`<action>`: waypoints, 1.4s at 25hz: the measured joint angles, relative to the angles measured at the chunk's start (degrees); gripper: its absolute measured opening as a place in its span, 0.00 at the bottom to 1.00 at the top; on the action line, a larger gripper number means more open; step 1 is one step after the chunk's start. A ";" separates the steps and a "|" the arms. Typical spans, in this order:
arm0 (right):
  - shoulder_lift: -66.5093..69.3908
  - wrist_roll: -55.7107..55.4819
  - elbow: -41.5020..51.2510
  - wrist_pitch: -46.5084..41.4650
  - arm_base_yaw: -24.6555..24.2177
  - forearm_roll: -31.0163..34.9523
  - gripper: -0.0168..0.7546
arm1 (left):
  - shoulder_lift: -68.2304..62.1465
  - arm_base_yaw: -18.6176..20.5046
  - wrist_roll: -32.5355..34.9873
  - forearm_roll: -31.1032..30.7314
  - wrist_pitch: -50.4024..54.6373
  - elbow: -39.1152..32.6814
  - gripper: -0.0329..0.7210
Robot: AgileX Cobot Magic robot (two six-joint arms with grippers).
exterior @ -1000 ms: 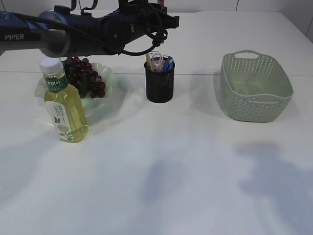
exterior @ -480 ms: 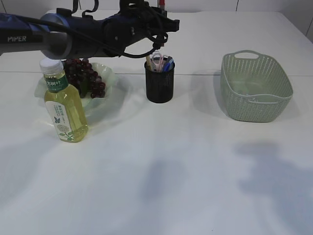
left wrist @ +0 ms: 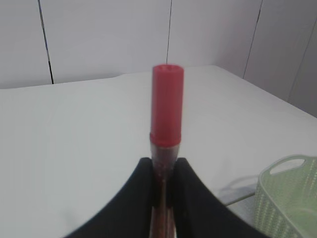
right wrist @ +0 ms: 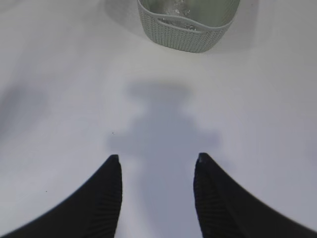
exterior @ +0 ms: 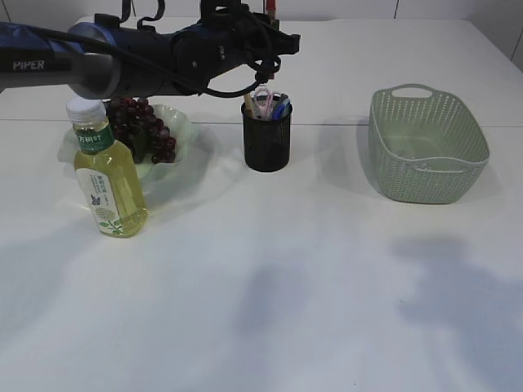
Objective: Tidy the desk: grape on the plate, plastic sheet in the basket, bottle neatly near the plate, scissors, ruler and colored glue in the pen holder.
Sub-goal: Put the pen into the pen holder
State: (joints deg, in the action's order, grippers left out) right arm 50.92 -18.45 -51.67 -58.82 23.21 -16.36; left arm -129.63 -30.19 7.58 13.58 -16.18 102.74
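My left gripper (exterior: pixel 266 23) hovers above the black pen holder (exterior: pixel 266 143) at the back, shut on a red-capped colored glue (left wrist: pixel 167 106). The left wrist view shows the tube pinched between the black fingers (left wrist: pixel 143 183). In the holder stand pink-handled scissors (exterior: pixel 262 101), a wooden ruler (exterior: pixel 248 101) and a blue item (exterior: pixel 282 108). The grape (exterior: pixel 140 122) bunch lies on the pale green plate (exterior: pixel 186 129), and the yellow-green bottle (exterior: pixel 106 175) stands upright in front of it. My right gripper (right wrist: pixel 156 158) is open over bare table, and something shiny like the plastic sheet (right wrist: pixel 174 7) lies in the basket (right wrist: pixel 185 32).
The green basket (exterior: pixel 426 147) stands at the right, apart from the pen holder. The left arm (exterior: pixel 122 61) stretches over the plate and the bottle cap. White table lies in front of all the objects.
The left arm has shifted very slightly down with the glue still gripped. Nothing else has moved.
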 joint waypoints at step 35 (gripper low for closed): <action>0.00 -0.10 0.00 0.00 0.00 -0.13 0.52 | 1.20 0.00 0.04 0.00 8.31 0.00 0.29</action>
State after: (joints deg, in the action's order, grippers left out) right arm 50.92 -18.54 -51.67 -58.82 23.21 -16.49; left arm -128.43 -30.19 7.62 13.58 -7.87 102.74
